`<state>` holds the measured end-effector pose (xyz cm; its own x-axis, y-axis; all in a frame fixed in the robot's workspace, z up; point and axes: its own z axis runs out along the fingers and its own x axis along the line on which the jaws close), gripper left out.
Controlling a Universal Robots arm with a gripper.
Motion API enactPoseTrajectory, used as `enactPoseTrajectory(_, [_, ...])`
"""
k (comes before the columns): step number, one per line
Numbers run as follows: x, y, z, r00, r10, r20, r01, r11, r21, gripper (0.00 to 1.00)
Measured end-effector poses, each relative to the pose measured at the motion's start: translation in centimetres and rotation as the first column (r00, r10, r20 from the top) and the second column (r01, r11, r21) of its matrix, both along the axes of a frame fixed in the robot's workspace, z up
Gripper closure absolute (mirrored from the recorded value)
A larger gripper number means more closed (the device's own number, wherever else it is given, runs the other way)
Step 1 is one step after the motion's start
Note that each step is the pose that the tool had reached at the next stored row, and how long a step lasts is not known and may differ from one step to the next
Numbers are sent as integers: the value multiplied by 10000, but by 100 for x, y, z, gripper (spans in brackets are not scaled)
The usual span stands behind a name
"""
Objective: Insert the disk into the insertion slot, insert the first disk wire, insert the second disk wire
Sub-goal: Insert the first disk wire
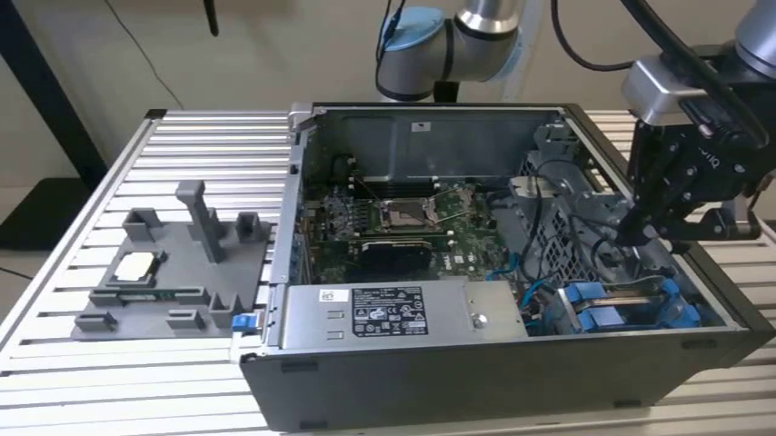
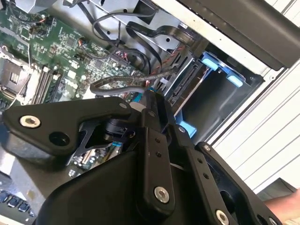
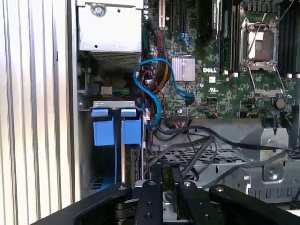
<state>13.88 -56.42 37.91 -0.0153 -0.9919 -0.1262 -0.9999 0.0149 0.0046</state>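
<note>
Exterior view: an open computer case (image 1: 485, 381) is laid on a slatted table (image 1: 73, 381), and the gripper (image 1: 642, 238) is seen inside it toward the exterior view's right, over black cables (image 1: 570, 254). The disk (image 1: 594, 318), in its blue carrier, is seated in the drive bay at the case's lower-right corner, near the gripper. The claw is nearly closed; whether it is clamped on anything cannot be told.
</note>
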Motion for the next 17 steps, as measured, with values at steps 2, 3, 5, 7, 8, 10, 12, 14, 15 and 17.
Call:
enactPoseTrajectory(2, [0,-7,-6,10000,1,23,0,10000,-90,81])
enactPoseTrajectory(3, [0,-11,-9,10000,1,31,0,9999,-140,81])
enactPoseTrajectory(5, [0,-18,-15,10000,1,40,0,9996,-286,81])
enactPoseTrajectory(7, [0,-23,-20,10000,3,45,0,9988,-482,81])
enactPoseTrajectory(8, [0,-25,-22,10000,3,47,0,9983,-580,81])
enactPoseTrajectory(10, [0,-30,-26,10000,3,52,1,9970,-777,81])
enactPoseTrajectory(12, [0,-34,-31,10000,4,58,1,9954,-958,81])
enactPoseTrajectory(14, [0,-35,-41,10000,5,66,2,9940,-1091,81])
enactPoseTrajectory(15, [0,-36,-43,10000,5,66,2,9939,-1107,81])
enactPoseTrajectory(17, [0,-35,-43,10000,5,66,2,9938,-1110,81])
